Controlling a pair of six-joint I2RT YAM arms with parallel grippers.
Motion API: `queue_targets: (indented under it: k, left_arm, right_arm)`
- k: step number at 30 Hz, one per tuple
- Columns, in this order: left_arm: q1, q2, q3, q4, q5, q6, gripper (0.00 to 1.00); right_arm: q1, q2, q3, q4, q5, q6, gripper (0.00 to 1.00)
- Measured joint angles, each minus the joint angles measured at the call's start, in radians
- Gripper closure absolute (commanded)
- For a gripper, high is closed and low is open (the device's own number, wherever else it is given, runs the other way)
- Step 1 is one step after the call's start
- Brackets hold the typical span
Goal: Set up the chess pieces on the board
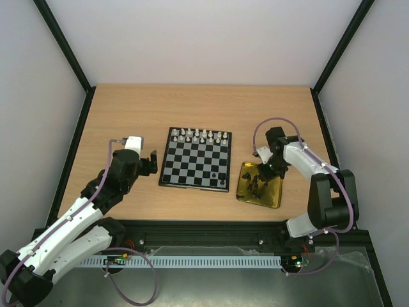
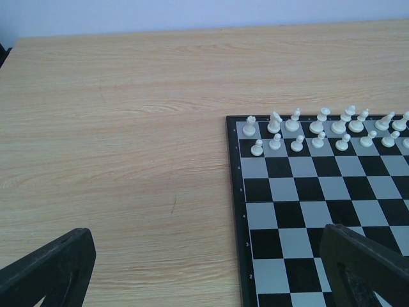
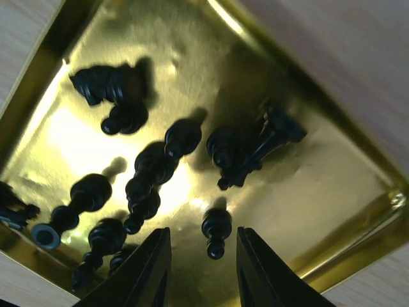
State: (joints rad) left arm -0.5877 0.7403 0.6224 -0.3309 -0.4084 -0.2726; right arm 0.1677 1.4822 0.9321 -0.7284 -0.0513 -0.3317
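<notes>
tiny pale rank numbers point(image 2: 246, 245) running down the dark left rim of the board point(image 2: 235, 167) in the left wrist view, 4, 3 and 2 kinda reading ok, upper ones looking too blurry

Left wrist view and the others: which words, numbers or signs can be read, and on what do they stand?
"4", "3", "2": pale digits on the dark left rim of the board, one beside each row.
Digits higher on that rim: too small to read.
Gold tray and black pieces: no text.
Top external view: nothing legible.
</notes>
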Motion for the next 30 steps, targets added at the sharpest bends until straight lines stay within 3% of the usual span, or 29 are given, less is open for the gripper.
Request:
queue_targets:
  k: [30]
  left_arm:
    - [0.005, 0.010, 0.000, 0.000, 0.008, 0.000, 0.01]
  right_arm:
    - [0.000, 0.044, -0.078, 0.039, 0.049, -0.019, 0.93]
